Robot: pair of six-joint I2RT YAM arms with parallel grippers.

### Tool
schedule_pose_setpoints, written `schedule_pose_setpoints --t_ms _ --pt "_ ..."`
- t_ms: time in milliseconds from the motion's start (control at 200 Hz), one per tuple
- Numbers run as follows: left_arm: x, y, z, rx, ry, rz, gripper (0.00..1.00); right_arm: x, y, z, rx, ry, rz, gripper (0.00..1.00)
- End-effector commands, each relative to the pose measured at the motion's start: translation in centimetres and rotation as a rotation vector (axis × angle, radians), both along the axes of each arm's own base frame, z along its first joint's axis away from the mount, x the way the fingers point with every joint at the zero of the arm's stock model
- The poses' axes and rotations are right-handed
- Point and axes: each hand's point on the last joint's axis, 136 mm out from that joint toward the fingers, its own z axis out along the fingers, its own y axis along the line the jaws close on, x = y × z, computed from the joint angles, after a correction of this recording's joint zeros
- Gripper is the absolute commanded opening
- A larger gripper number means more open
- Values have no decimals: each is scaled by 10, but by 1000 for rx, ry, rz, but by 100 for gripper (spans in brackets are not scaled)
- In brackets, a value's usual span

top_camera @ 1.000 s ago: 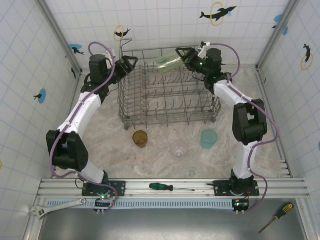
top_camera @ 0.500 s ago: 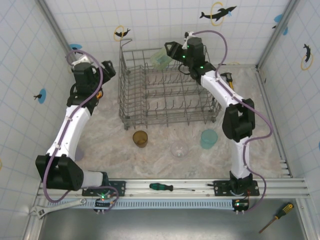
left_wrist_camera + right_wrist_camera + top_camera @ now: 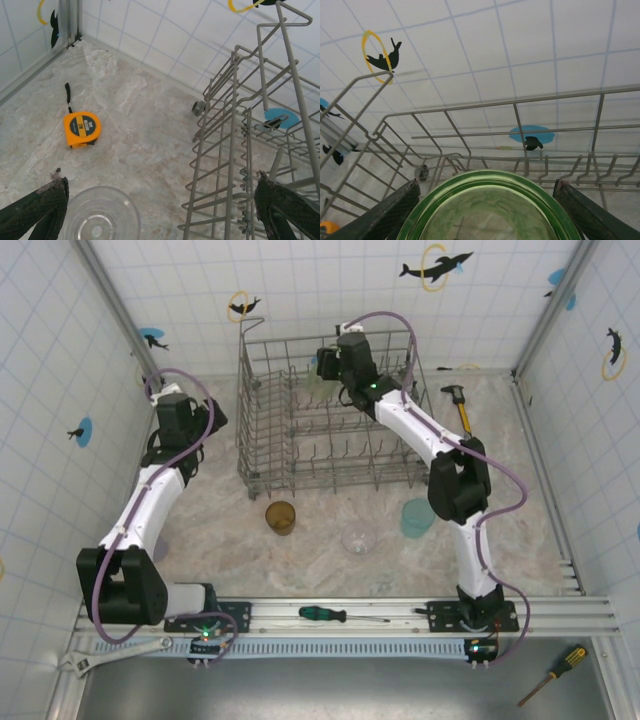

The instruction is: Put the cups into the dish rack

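One green cup (image 3: 490, 216) in right pincer (image 3: 486, 186), left pincer (image 3: 160, 181) wide, tape measure (image 3: 81, 129) beyond

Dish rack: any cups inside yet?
Only the pale green cup, held by the right gripper over the far rows. No other cup visible among the tines; the arm covers part of the far side.

We stood in a robot lab test cell: a left arm (image 3: 150, 500) and a right arm (image 3: 410, 425) were bolted to an aluminium rail (image 3: 560, 612). White grid-printed walls (image 3: 330, 300) with dolphin stickers (image 3: 435, 265) boxed a marble-patterned table (image 3: 220, 530) bearing the dish rack (image 3: 300, 455). A screwdriver (image 3: 330, 614) and a wrench (image 3: 110, 652) lay near the rail.
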Motion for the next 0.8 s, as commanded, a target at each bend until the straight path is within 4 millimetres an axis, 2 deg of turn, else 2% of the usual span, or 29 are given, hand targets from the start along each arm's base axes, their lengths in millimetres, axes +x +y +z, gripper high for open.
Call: schedule_pose_setpoints --t_ms 0,425,721,736,796 --pt "-3 6 12 53 -40 2 98 9 -3 24 -33 -90 -50 24" --pt "-5 3 7 51 -30 -12 98 11 13 -1 -48 -74 -33 25" --pt "-4 2 6 35 -28 -25 97 10 26 -5 -43 -87 -13 27" --pt "-4 1 6 35 -28 -27 98 12 29 -19 -55 -71 -12 27" --pt "-4 2 6 31 -27 -25 98 13 32 -29 -72 -61 -9 28"
